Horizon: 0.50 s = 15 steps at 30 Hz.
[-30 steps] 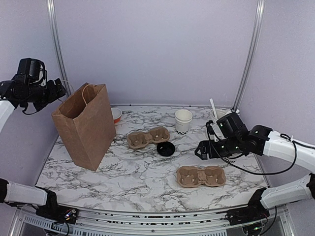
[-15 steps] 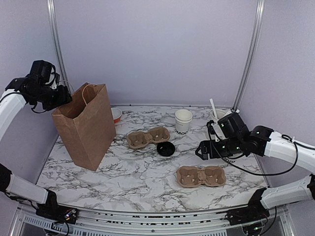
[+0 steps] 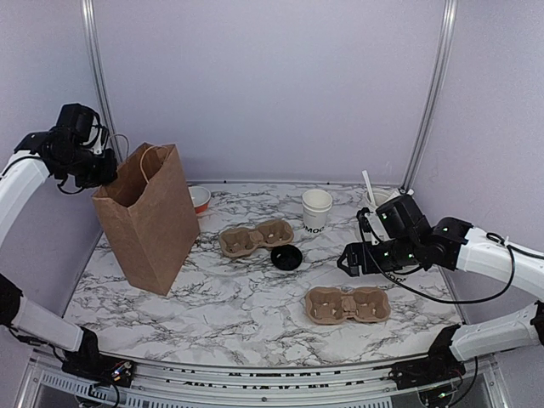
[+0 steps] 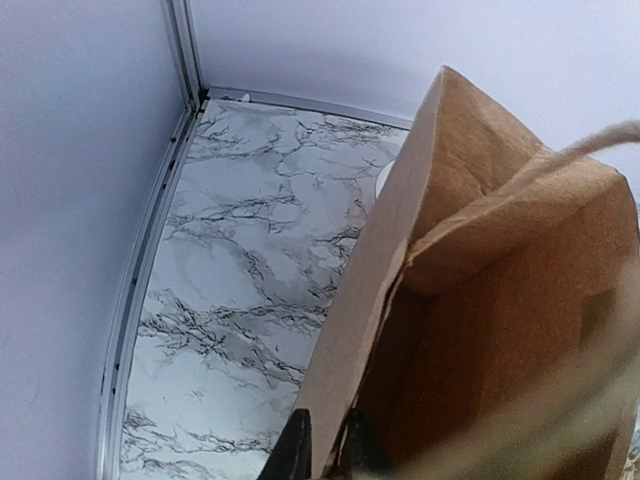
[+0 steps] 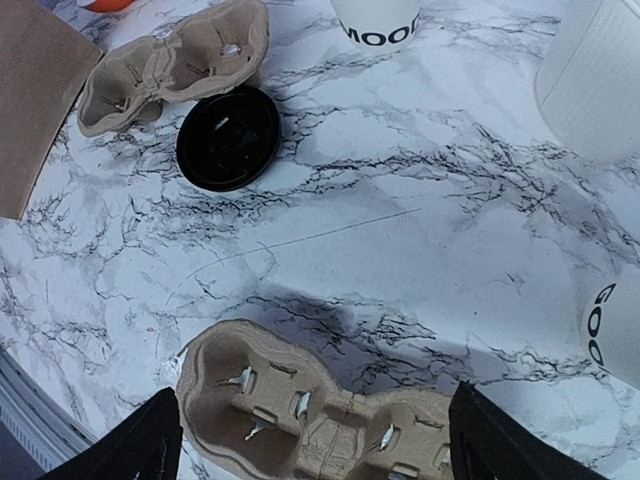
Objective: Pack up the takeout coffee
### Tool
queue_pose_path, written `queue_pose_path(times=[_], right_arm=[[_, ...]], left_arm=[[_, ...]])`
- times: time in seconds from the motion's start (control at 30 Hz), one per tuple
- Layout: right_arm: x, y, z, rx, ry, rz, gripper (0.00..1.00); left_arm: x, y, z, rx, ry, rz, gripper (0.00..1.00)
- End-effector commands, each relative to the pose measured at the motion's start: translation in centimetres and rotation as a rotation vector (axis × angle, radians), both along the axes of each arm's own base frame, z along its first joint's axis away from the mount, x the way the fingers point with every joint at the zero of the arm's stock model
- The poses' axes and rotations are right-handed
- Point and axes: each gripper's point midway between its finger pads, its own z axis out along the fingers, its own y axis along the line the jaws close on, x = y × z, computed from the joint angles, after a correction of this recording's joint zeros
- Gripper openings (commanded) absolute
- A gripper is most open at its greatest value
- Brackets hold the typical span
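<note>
The takeout coffee cup, white with dark lettering, stands open-topped at the back of the marble table; it also shows in the right wrist view. Its black lid lies flat on the table in front of it, and the right wrist view shows the lid too. My left gripper is up at the brown paper bag, shut on the bag's top rim. My right gripper hovers open over a cardboard cup carrier, holding nothing.
A second cup carrier lies behind the lid. A larger white cup with utensils stands at the back right. A small bowl with an orange-red band sits behind the bag. Another lettered white cup shows at the right wrist view's edge.
My left gripper moved right to the bag's top edge and closed on the rim; the bag stands slightly straighter. The right arm has not moved.
</note>
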Motion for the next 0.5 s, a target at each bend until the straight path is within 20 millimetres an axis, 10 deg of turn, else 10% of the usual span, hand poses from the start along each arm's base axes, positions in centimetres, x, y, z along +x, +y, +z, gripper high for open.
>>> queue_pose_path(times=[0.0,0.3,0.47], right_arm=[[0.2,0.5,0.6,0.010,-0.027,0.019,0.90],[0.1,0.6,0.6,-0.010,-0.013,0.033,0.90],[-0.2,0.4,0.4,-0.019,0.004,0.037,0.90]], left_arm=[[-0.2,-0.5,0.4,0.036,0.013,-0.046,0.04],[-2.0,-3.8,6.3,0.230,-0.106,-0.183,0.00],[-3.6,-6.1,6.5,0.354,-0.073,-0.285,0.00]])
